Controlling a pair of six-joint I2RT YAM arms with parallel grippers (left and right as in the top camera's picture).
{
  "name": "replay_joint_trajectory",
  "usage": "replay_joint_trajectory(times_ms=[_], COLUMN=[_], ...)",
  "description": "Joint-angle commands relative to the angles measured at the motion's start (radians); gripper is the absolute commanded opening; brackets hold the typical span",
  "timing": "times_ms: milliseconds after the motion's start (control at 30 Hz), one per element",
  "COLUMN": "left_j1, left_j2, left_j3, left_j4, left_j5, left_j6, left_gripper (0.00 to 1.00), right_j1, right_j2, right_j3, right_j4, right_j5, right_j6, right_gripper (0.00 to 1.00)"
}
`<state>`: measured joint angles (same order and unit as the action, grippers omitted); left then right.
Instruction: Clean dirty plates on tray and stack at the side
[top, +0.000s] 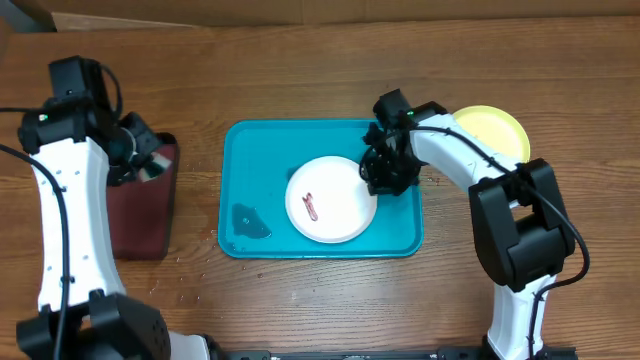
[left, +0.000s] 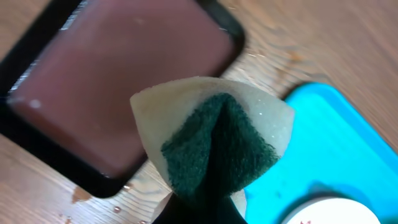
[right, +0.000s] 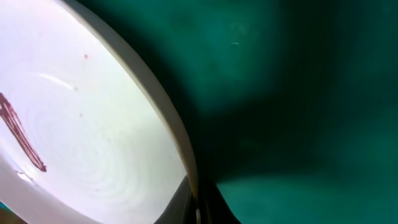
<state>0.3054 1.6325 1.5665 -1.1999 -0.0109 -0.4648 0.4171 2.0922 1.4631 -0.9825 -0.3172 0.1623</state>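
Note:
A white plate (top: 331, 201) with a red-brown smear lies on the teal tray (top: 255, 150). My right gripper (top: 384, 172) is shut on the plate's right rim. In the right wrist view the rim (right: 177, 134) runs down between the jaws (right: 200, 210), with the smear (right: 22, 140) at the left. A yellow-green plate (top: 495, 130) rests on the table to the right of the tray, partly behind my right arm. My left gripper (top: 143, 160) hovers over the maroon tray (top: 140, 215), shut on a folded green and pale sponge (left: 217, 140).
A small dark wet patch (top: 250, 221) sits in the teal tray's front left part. Water drops (left: 127, 185) dot the wood between the maroon tray (left: 118, 81) and the teal tray (left: 339, 143). The white plate's edge (left: 323, 213) shows at the left wrist view's bottom right.

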Motion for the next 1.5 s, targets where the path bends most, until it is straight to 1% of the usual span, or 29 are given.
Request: replay_joint_trajectory(times_ms=[0, 167, 333, 467, 533, 667, 833, 1167, 1400, 1467], left_j1=[0.066, 0.154, 0.206, 0.22, 0.228, 0.245, 0.262, 0.295, 0.318, 0.318], left_j2=[0.069, 0.183, 0.278, 0.33, 0.364, 0.432, 0.538, 0.557, 0.557, 0.557], left_j3=[-0.002, -0.003, -0.002, -0.002, -0.002, -0.002, -0.002, 0.0, 0.095, 0.141], left_j4=[0.017, 0.043, 0.063, 0.109, 0.129, 0.137, 0.14, 0.166, 0.064, 0.032], left_j5=[-0.048, -0.044, -0.023, 0.068, 0.16, 0.249, 0.264, 0.263, 0.332, 0.352], left_j6=[-0.013, 0.001, 0.003, 0.076, 0.139, 0.151, 0.152, 0.155, 0.156, 0.183], left_gripper=[0.04, 0.04, 0.04, 0.04, 0.04, 0.04, 0.04, 0.04, 0.04, 0.04], right_j1=[0.051, 0.126, 0.185, 0.213, 0.217, 0.217, 0.217, 0.217, 0.217, 0.217], right_j2=[0.008, 0.008, 0.008, 0.008, 0.008, 0.008, 0.008, 0.008, 0.008, 0.008], right_j3=[-0.013, -0.017, -0.017, -0.017, -0.017, -0.017, -0.017, -0.017, -0.017, -0.017], right_j4=[0.032, 0.07, 0.1, 0.126, 0.134, 0.144, 0.143, 0.143, 0.143, 0.143], right_j5=[-0.043, -0.043, -0.043, -0.039, -0.039, -0.035, -0.035, -0.024, -0.024, -0.024], right_j6=[0.131, 0.13, 0.131, 0.131, 0.142, 0.183, 0.183, 0.183, 0.182, 0.182], right_gripper=[0.04, 0.04, 0.04, 0.04, 0.04, 0.04, 0.04, 0.04, 0.04, 0.04])
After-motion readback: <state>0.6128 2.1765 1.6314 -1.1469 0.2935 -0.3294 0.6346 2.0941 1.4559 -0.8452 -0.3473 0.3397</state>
